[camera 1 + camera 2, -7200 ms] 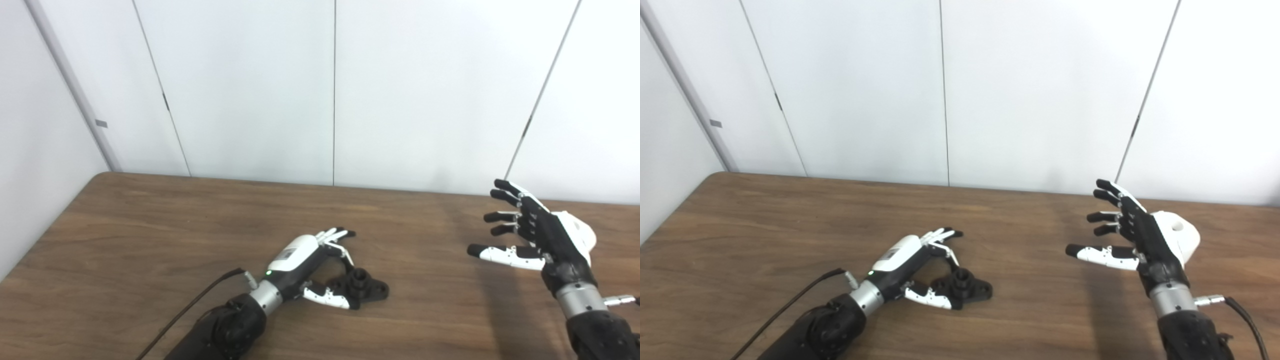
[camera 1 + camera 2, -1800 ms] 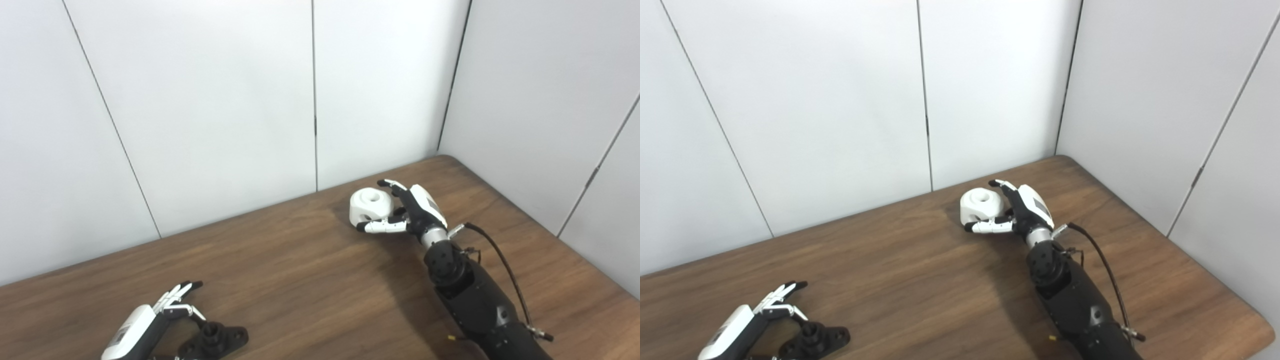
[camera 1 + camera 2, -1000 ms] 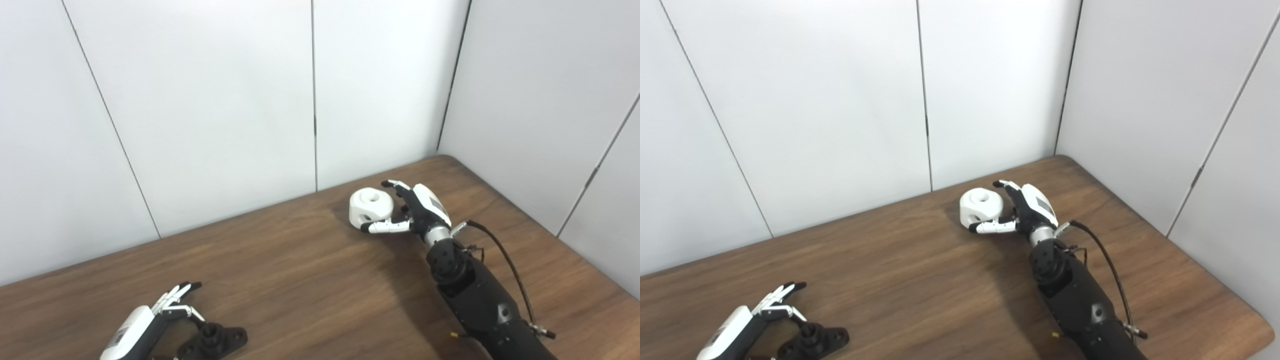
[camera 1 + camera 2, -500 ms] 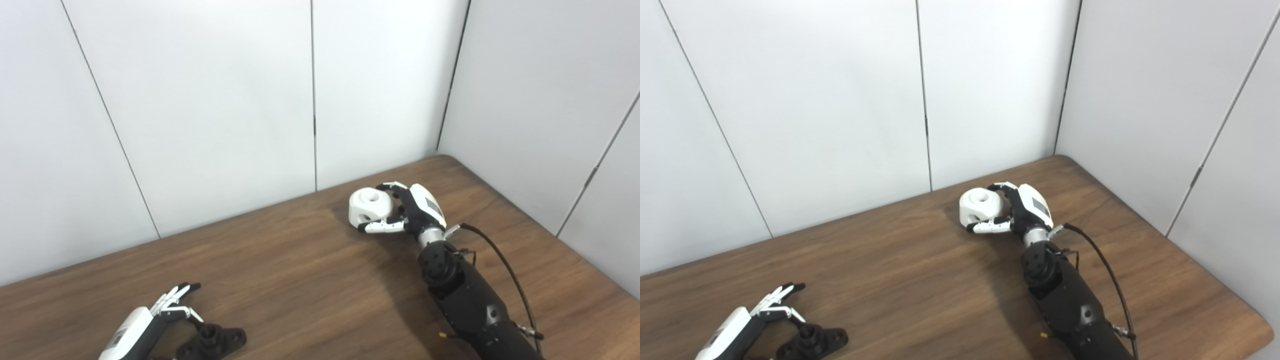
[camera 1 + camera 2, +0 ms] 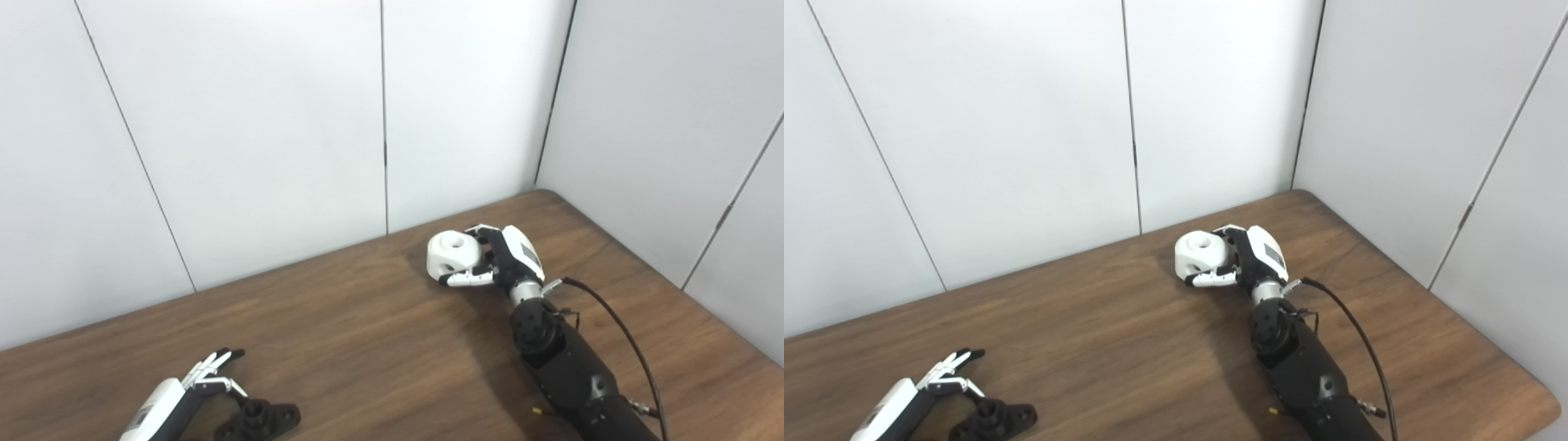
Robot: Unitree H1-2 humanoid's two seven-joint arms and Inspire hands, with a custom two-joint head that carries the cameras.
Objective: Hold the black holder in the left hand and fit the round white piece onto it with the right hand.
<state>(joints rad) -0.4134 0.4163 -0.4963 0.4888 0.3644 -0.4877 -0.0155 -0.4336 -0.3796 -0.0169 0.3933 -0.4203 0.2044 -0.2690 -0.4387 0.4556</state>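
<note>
The right hand (image 5: 505, 260) is at the far right of the table (image 5: 367, 331), fingers over the top rim of the white piece (image 5: 452, 254) and thumb low against its near side. The wrap is closed on the piece, though whether it has left the wood cannot be told. This grip from the side leaves the top hole uncovered, which in my judgement suits a later fit over a post. The white piece is a squat, rounded block with a round hole in its top face and a recess in its side wall; it looks rigid and smooth, so slipping under a light pinch is a fair risk. The holder (image 5: 995, 419) lies flat at the near left edge of the table, well apart from the white piece. It is a black plate with lobed ends and a short upright post at its middle. The left hand (image 5: 915, 395) is on it, index finger bent down onto it and thumb at its near side, the other fingers extended. Judged from this, the holder is already gripped but fitting has not begun.
</note>
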